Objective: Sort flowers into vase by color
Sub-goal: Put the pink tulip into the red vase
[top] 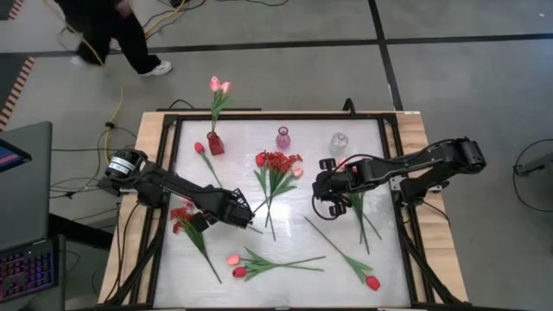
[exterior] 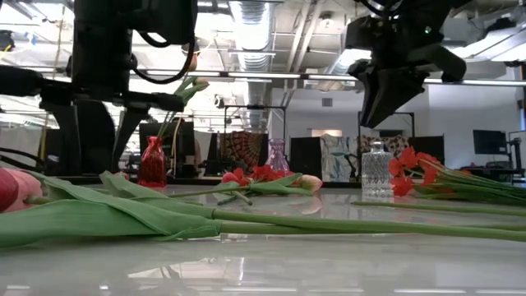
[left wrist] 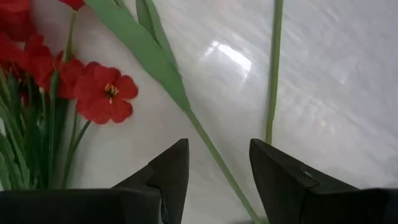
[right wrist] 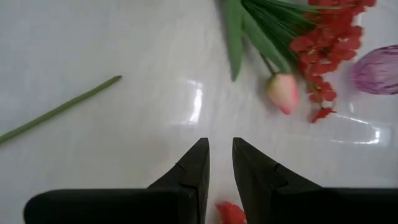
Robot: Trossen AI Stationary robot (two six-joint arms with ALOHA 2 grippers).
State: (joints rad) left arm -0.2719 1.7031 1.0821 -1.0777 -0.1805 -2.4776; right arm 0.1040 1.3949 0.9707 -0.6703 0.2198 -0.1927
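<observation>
My left pincer, released, straddles a thin green plastic stem lying on the white surface; right pincer, parted narrowly, hangs empty. Light, floppy flowers: I'd pinch mid-stem.

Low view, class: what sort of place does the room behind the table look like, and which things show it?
Probably a lab or workshop: bare ceiling ducts, a screen on the far wall, and two robot arms over a table of flowers.
</observation>
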